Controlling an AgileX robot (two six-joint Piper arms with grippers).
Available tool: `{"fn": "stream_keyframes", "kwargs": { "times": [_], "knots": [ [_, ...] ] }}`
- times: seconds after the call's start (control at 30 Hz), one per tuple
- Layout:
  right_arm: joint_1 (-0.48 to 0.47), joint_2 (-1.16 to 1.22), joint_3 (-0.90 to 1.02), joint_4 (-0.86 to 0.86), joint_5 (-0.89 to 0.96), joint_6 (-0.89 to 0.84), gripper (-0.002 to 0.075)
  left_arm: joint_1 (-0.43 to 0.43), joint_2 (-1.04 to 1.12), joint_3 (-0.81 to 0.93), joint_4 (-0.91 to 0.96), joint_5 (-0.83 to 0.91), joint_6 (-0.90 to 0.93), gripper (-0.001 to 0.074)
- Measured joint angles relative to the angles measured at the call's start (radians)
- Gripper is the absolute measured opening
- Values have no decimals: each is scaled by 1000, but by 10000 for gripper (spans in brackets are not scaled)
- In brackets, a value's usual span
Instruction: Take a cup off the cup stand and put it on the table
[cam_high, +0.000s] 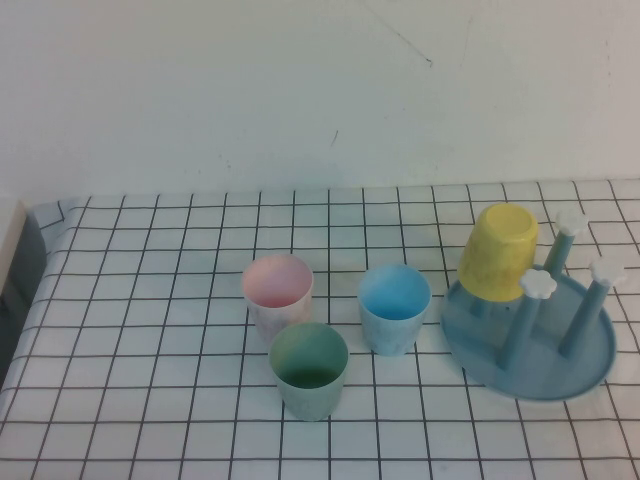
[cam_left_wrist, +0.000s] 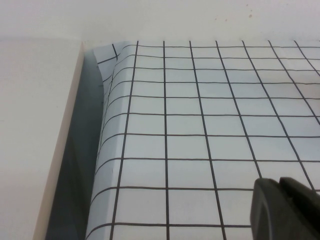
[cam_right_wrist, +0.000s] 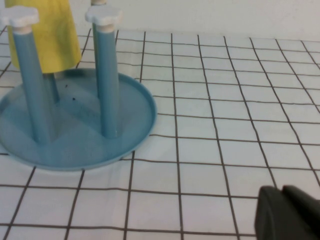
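Note:
The yellow cup (cam_high: 497, 251) hangs upside down, tilted, on a peg of the round blue cup stand (cam_high: 560, 355) at the right of the gridded table (cam_high: 150, 330). The right wrist view shows the yellow cup (cam_right_wrist: 50, 35) behind two white-capped pegs and the stand's tray (cam_right_wrist: 135, 125). Neither arm shows in the high view. My left gripper (cam_left_wrist: 282, 210) is shut and empty over bare cloth near the table's left edge. My right gripper (cam_right_wrist: 285, 212) is shut and empty above the cloth, to the side of the stand.
A pink cup (cam_high: 277, 296), a green cup (cam_high: 309, 369) and a blue cup (cam_high: 394, 308) stand upright in the table's middle. The cloth's left edge (cam_left_wrist: 102, 150) folds down beside a pale board. A white wall stands behind the table.

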Motion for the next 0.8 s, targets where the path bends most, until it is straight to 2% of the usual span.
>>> {"fn": "stream_keyframes", "kwargs": {
  "times": [0.23, 0.67, 0.8],
  "knots": [
    [0, 0, 2, 0, -49, 0, -2, 0, 0, 4, 0, -36, 0, -4],
    [0, 0, 2, 9, -707, 0, -2, 0, 0, 5, 11, -290, 0, -4],
    [0, 0, 2, 51, -835, -25, -2, 0, 0, 5, 62, -337, 0, -4]
  ]
}}
